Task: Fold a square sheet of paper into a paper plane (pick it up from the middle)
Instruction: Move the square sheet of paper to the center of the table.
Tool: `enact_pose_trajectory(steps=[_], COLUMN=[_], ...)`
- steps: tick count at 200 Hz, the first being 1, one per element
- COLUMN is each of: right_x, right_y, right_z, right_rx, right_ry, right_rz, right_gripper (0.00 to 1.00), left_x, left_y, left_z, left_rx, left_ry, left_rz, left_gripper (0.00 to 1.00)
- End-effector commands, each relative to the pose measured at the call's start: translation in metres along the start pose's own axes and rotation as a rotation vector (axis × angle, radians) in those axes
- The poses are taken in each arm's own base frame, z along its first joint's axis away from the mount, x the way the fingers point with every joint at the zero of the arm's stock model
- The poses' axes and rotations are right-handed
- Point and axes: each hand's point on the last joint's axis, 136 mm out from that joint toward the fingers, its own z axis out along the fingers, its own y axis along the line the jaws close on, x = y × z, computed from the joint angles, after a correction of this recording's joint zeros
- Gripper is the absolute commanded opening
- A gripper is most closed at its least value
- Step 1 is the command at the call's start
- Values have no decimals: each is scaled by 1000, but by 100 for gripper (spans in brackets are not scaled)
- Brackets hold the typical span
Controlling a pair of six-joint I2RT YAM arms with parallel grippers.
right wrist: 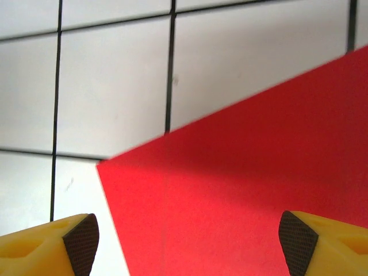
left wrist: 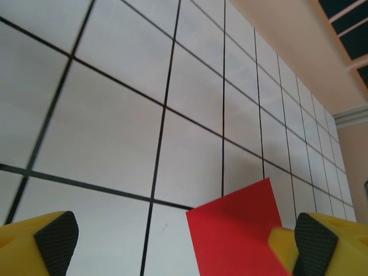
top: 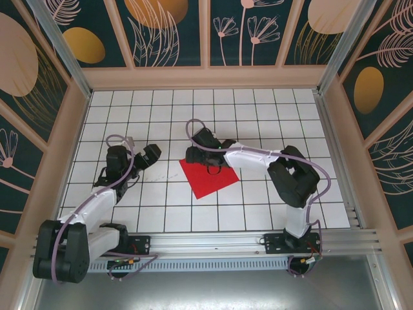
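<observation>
1. You had the walls (top: 168,32) around the workspace, dark panels painted with leaves and orange rounds in pale wooden frames; they closed in the far side and both flanks.
2. Your counter (top: 258,110) was white and ruled with black lines into a grid of squares; a metal rail (top: 213,242) ran along its near edge and carried both arm bases.
3. Your right arm (top: 293,184) rose from its base at the near right, bent at a dark elbow and reached left across the middle of the counter; your left arm (top: 97,206) leaned from the near left corner toward the centre.
4. The square sheet of paper (top: 210,181) lay flat on the counter near the middle, turned at an angle to the grid lines, with no fold that you could make out; it sat between the two arms, closer to the right one.
5. Your right gripper (top: 197,155) hung over the far left corner of the sheet; from its wrist camera the right gripper (right wrist: 190,241) stood wide apart, with the red paper (right wrist: 247,184) spread beneath it and nothing held; whether it touched the sheet, you could not tell.
6. Your left gripper (top: 151,155) sat just left of the sheet, apart from it in the overhead view; at its wrist the left gripper (left wrist: 178,241) was fully spread and empty, a red corner (left wrist: 236,230) lying between the fingers.
7. The pads (left wrist: 54,236) on the yellow fingers were black and finely textured; on the left gripper, the one nearer the paper covered part of the sheet's edge in the wrist view.
</observation>
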Motion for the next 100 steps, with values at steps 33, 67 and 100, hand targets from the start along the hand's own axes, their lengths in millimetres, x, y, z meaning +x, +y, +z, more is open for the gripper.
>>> enact_pose_trajectory(steps=[33,67,100], right_x=[1,20,36], right_y=[-56,-98,-127], right_z=[30,22,0], right_rx=[129,230,303], right_ry=[85,104,107], right_rz=[14,81,102], right_gripper=[84,84,83], left_x=[6,13,21], left_y=[-18,-23,-32], left_z=[19,27,35], left_rx=[-1,13,28], left_ry=[57,82,120], left_rz=[-12,-32,-39], left_gripper=[98,99,99])
